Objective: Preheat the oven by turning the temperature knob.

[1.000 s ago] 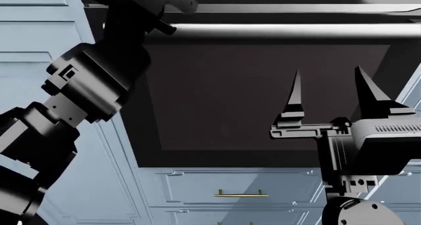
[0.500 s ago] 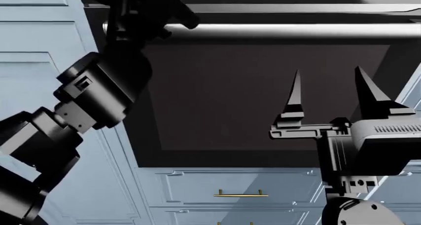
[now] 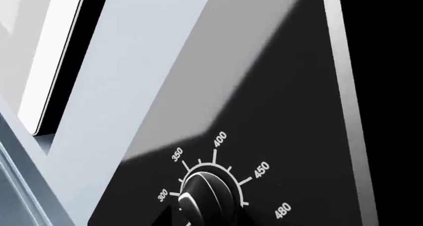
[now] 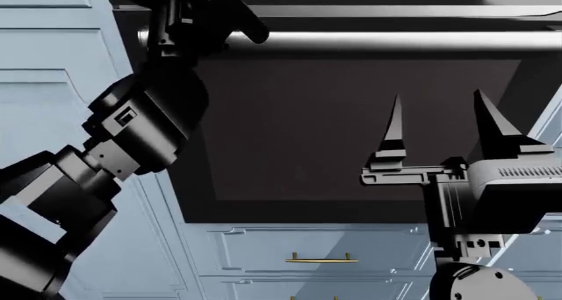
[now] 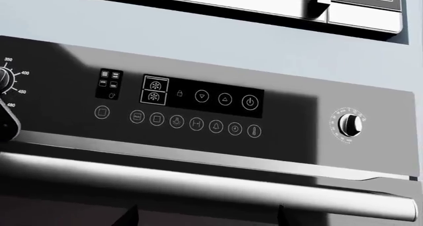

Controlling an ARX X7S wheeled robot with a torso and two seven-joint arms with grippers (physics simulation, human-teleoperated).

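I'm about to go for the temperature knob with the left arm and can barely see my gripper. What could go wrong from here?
1. The left wrist view shows the temperature knob at the frame's edge, only the gripper's fingertips in sight, so closing half-blind may miss it.
2. In the head view the left arm crosses the oven's bar handle; pushing in might snag it.
3. A second knob sits at the panel's far end; don't confuse them.
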